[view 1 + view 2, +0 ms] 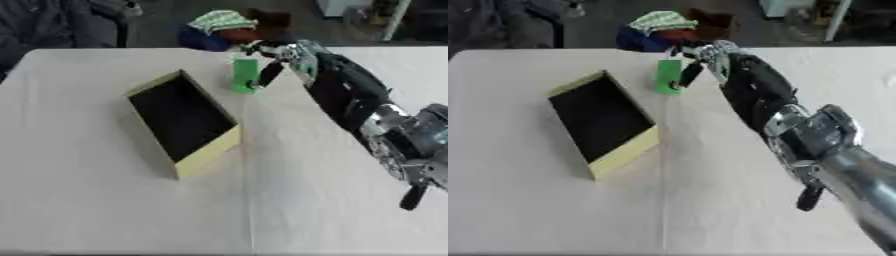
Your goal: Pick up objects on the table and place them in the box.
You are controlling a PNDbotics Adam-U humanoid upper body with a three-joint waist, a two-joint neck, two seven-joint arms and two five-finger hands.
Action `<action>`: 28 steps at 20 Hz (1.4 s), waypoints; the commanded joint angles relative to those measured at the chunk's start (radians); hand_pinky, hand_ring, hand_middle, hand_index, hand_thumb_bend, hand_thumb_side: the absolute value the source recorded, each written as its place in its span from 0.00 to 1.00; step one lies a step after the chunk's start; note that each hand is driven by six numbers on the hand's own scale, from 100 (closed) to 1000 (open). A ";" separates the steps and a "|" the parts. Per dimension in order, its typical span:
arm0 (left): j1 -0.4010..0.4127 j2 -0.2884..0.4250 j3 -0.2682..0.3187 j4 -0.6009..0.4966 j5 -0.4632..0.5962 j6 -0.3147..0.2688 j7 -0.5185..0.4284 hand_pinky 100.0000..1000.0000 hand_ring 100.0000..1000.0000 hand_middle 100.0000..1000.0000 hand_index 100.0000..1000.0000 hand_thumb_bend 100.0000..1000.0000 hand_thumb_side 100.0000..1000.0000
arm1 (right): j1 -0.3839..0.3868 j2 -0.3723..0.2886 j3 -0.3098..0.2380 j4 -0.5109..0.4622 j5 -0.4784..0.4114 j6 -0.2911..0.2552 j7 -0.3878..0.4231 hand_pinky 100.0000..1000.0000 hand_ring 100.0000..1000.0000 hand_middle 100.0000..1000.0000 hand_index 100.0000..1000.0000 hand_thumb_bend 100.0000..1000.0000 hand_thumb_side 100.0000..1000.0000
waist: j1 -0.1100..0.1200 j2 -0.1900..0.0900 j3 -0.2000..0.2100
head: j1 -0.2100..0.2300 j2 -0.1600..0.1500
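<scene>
Right robot hand (278, 59) on the green thing, far side of the tabletop (105, 200)

I had its fingers curled around one upright green object (246, 75), just past the far corner of the one open box (182, 121), which looked empty from my seat. Only that one robot hand showed.

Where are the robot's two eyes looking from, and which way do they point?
Left eye view: sits in the robot's head, looking down and forward at the table; the right arm reaches in from the right, its right hand at the green object.
Right eye view: beside it, the same downward look, with the yellow box shifted left.
Both share the table, box, green object and right arm; no left hand shows.
</scene>
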 commanded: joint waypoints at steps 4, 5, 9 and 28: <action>-0.017 0.006 -0.002 -0.019 0.009 -0.001 -0.002 0.61 0.62 0.70 0.78 0.67 0.49 | -0.016 -0.003 -0.057 -0.013 0.117 -0.025 -0.018 0.96 1.00 1.00 0.78 0.23 0.22 | 0.005 -0.010 0.000 | -0.001 -0.011; -0.017 0.005 -0.002 -0.019 0.009 -0.001 -0.002 0.61 0.62 0.70 0.78 0.67 0.49 | -0.016 0.001 -0.075 -0.017 0.159 -0.032 -0.030 0.95 1.00 0.99 0.73 0.20 0.21 | 0.006 -0.010 -0.001 | 0.000 -0.011; -0.016 0.005 -0.001 -0.019 0.009 0.000 -0.001 0.61 0.62 0.70 0.78 0.67 0.49 | -0.015 0.011 -0.132 -0.030 0.265 -0.060 -0.079 0.94 1.00 0.98 0.59 0.14 0.18 | 0.007 -0.010 -0.004 | 0.004 -0.010; 0.000 0.007 0.002 -0.019 0.008 0.003 0.001 0.61 0.62 0.70 0.78 0.67 0.49 | -0.089 0.057 -0.006 -0.291 0.176 -0.237 -0.195 0.93 1.00 0.95 0.47 0.09 0.10 | 0.012 -0.034 -0.022 | 0.022 0.004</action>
